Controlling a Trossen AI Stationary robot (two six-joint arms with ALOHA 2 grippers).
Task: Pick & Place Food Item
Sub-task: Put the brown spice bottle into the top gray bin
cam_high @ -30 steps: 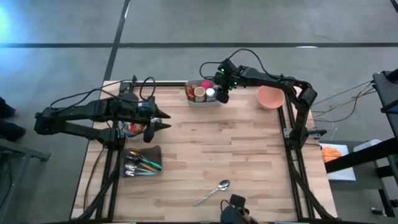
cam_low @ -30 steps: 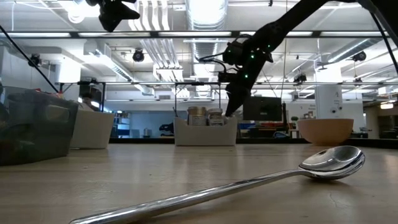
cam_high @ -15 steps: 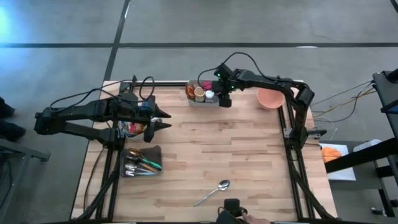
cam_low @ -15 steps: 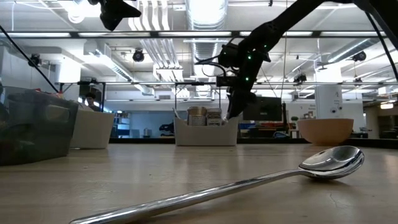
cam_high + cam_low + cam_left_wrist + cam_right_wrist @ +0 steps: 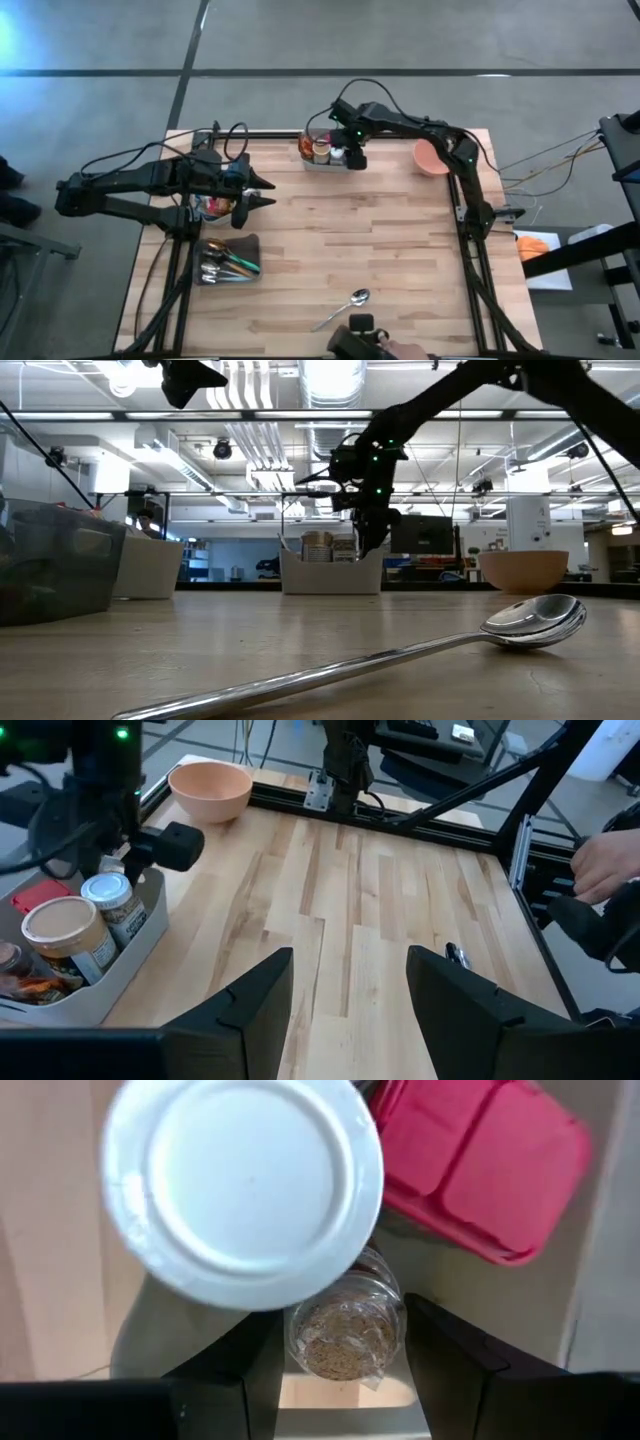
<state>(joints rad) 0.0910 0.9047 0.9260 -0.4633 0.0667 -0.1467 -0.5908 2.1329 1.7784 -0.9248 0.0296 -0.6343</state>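
A grey bin (image 5: 322, 152) stands at the table's far edge and holds food items: a white-lidded jar (image 5: 245, 1190), a red-lidded box (image 5: 480, 1165) and a tan-lidded tub (image 5: 62, 928). My right gripper (image 5: 353, 156) holds a small clear jar of brown grains over the bin's right end, pointing steeply down. Its fingers stand on either side of the small clear jar, seen from above. They touch it. My left gripper (image 5: 264, 191) waits open above the table's left side.
A pink bowl (image 5: 433, 156) sits at the far right. A spoon (image 5: 343, 308) lies near the front edge. A tray of cutlery (image 5: 228, 260) and a container (image 5: 213, 208) stand at the left. A person's hand (image 5: 608, 870) shows beyond the near edge.
My right gripper has moved slightly down over the bin's right end. It has tipped to point more steeply down and rolled about its own axis. Its fingers have kept the same gap.
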